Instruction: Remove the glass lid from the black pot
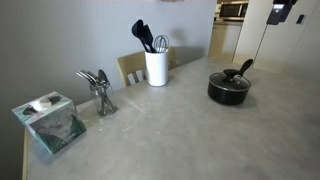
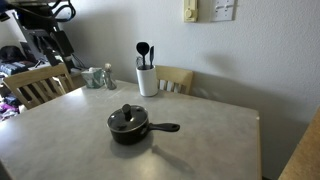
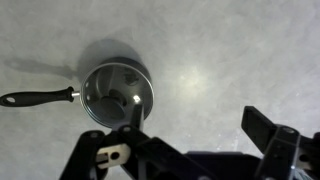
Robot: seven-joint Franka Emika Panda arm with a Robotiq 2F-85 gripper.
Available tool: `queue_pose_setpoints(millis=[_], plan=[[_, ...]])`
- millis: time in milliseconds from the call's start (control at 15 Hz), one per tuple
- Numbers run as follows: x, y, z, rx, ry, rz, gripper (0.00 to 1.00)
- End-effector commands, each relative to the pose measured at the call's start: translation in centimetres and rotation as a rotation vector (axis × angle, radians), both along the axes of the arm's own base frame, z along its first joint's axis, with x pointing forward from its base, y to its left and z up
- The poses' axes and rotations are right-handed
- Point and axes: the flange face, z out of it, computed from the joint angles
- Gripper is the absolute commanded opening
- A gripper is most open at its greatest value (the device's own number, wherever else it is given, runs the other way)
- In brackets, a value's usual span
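The black pot [image 1: 228,90] stands on the grey table with the glass lid [image 1: 231,76] on it, the black knob in the lid's centre. The pot also shows in an exterior view [image 2: 128,128] with its long handle [image 2: 165,127] pointing sideways and the lid [image 2: 126,117] on top. In the wrist view the pot [image 3: 92,72] lies below me at the left, the lid [image 3: 117,92] covers it, and the handle [image 3: 35,98] points left. My gripper [image 3: 195,135] is open, empty, and high above the table to the pot's right. It is a dark shape at the top of an exterior view [image 1: 283,10].
A white utensil holder [image 1: 156,68] [image 2: 147,80] with black utensils stands at the table's back. A glass jar of metal cutlery and a tissue box [image 1: 50,122] stand near one edge. Wooden chairs [image 2: 35,85] [image 2: 177,78] stand round the table.
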Motion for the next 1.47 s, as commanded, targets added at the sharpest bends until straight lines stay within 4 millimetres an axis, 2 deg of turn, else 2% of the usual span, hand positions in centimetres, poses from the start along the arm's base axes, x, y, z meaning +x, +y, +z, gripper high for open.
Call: queue_pose_setpoints(millis=[0, 133, 333, 533, 600, 733, 1000, 1400], plan=[[0.2, -0.8, -0.8, 0.0, 0.008, 0.048, 1.0], [-0.1, -2.5, -2.1, -0.014, 0.024, 0.131, 1.0], [-0.8, -6.3, -3.9, -0.003, 0.096, 0.309, 1.0], [-0.4, -9.9, -5.2, 0.053, 0.106, 0.46, 1.0], [-0.9, -8.7, -4.3, 0.021, 0.086, 0.378, 1.0], [-1.0, -10.2, -5.1, 0.037, 0.095, 0.425, 1.0], [-0.7, -9.9, -5.5, 0.008, 0.084, 0.444, 1.0], [3.7, -9.7, -9.8, -0.05, 0.009, 0.468, 1.0]])
